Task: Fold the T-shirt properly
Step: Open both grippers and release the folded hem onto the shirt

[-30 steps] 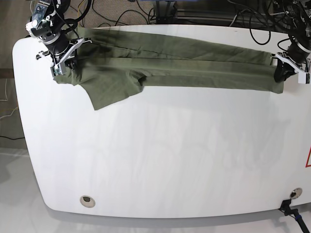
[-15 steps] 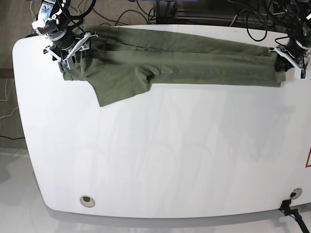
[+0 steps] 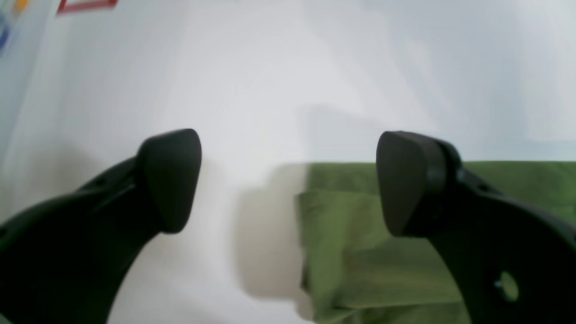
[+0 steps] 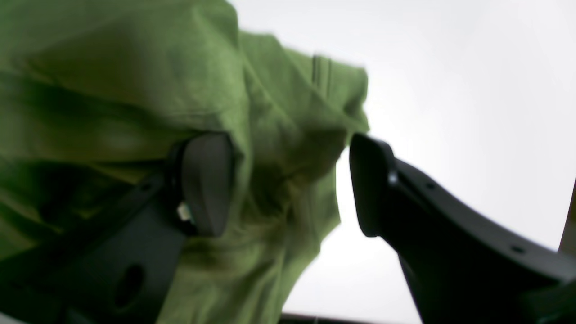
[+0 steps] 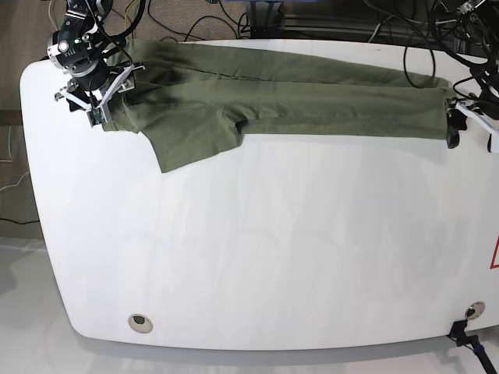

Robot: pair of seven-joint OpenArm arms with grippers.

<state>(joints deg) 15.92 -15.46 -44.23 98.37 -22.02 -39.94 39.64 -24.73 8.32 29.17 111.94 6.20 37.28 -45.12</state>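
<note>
Both grippers have their jaws apart — the left gripper [image 5: 470, 123] just off the hem end of the T-shirt [image 5: 296, 101] at the table's [image 5: 273, 257] right edge, the right gripper [image 5: 92, 92] over the shoulder end by the far left corner. Folded lengthwise, the shirt lies as a long band along the far edge — one sleeve [image 5: 191, 140] sticks out. Looks like release; next that sleeve needs tucking.

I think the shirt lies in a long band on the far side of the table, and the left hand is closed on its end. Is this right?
Not quite. The T-shirt does lie in a long band on the far side of the table, but the left hand is open, not closed on its end. The left wrist view shows its fingers wide apart with the cloth lying free below.
</note>
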